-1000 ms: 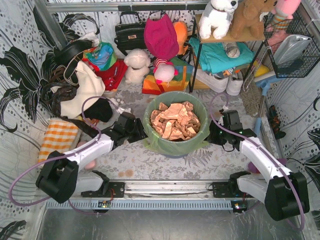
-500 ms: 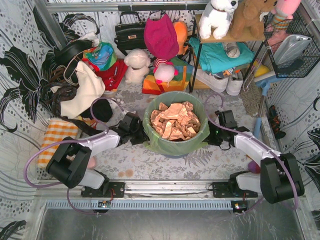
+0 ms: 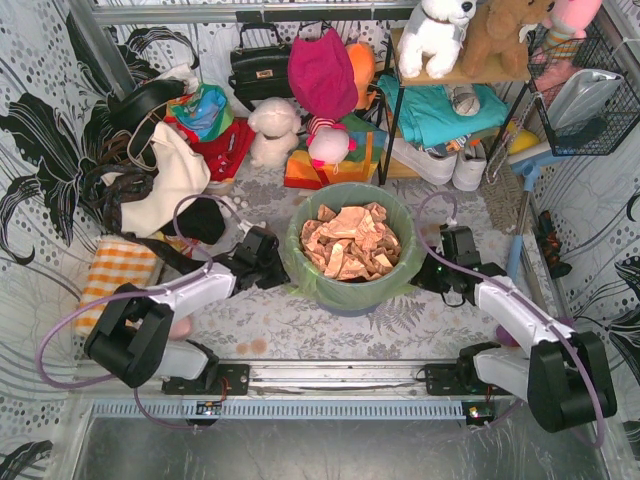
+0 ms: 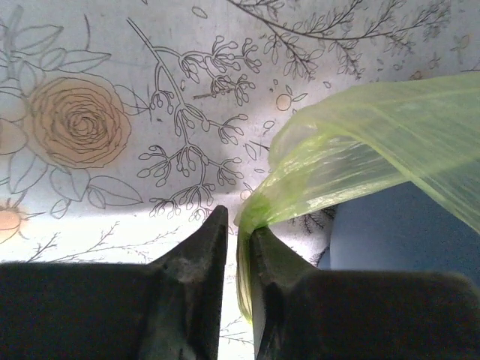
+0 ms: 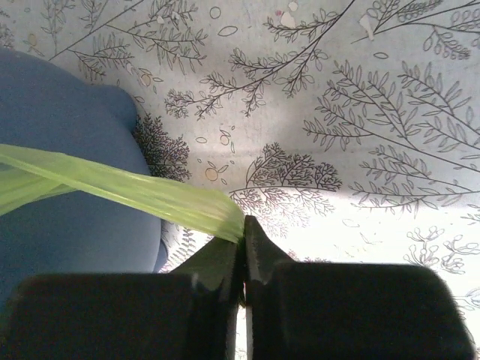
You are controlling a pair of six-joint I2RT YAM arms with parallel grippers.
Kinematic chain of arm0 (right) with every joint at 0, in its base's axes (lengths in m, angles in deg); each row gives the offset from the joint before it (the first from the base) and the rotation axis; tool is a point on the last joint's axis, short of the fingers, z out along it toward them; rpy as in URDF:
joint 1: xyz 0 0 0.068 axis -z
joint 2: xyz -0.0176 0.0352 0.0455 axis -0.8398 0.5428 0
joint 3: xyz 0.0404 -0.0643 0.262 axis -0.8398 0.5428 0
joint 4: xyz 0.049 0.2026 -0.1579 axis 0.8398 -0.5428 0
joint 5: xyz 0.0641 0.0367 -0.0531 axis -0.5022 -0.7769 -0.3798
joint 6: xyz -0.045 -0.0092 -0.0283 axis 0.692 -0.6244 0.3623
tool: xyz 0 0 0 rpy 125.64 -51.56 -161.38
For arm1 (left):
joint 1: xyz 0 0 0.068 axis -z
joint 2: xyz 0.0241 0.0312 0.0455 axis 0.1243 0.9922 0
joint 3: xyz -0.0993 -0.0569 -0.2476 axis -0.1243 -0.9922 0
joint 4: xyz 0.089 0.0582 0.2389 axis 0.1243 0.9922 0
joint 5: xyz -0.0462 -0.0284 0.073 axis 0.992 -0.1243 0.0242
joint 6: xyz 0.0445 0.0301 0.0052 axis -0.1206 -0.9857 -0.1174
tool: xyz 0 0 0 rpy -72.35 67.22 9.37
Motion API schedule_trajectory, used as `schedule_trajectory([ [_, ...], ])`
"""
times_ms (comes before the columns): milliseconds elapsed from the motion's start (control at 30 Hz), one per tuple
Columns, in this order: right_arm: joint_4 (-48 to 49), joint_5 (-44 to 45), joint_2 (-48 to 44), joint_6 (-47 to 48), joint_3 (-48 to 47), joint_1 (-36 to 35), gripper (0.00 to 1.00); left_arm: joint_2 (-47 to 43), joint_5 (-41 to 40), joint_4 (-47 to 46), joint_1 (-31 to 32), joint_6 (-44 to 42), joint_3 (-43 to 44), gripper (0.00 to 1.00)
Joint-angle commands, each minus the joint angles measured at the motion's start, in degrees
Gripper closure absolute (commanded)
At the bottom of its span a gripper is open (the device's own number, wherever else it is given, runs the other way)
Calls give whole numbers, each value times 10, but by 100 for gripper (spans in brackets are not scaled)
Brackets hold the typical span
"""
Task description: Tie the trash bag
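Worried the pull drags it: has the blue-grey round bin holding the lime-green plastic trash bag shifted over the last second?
No. The bin stays put below the black metal shelf leg.

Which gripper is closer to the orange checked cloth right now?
Left. The left gripper is closing on a strip of the trash bag at the bin's left side, just right of the orange checked cloth. The right gripper pinches the other strip beyond the bin, on its right side.
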Motion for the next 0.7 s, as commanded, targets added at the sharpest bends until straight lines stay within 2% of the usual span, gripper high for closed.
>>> schedule_trajectory([
  [0, -50, 44, -40, -7, -2, 3, 100, -48, -51, 29, 0, 2, -7, 78],
  [267, -108, 41, -127, -10, -52, 3, 100, -208, -62, 28, -1, 11, -28, 98],
  [467, -142, 29, -176, -13, -123, 3, 100, -311, -36, 20, -1, 4, -32, 100],
  [667, -111, -13, -194, -42, -181, 4, 100, -382, 5, -35, -1, -9, -30, 100],
])
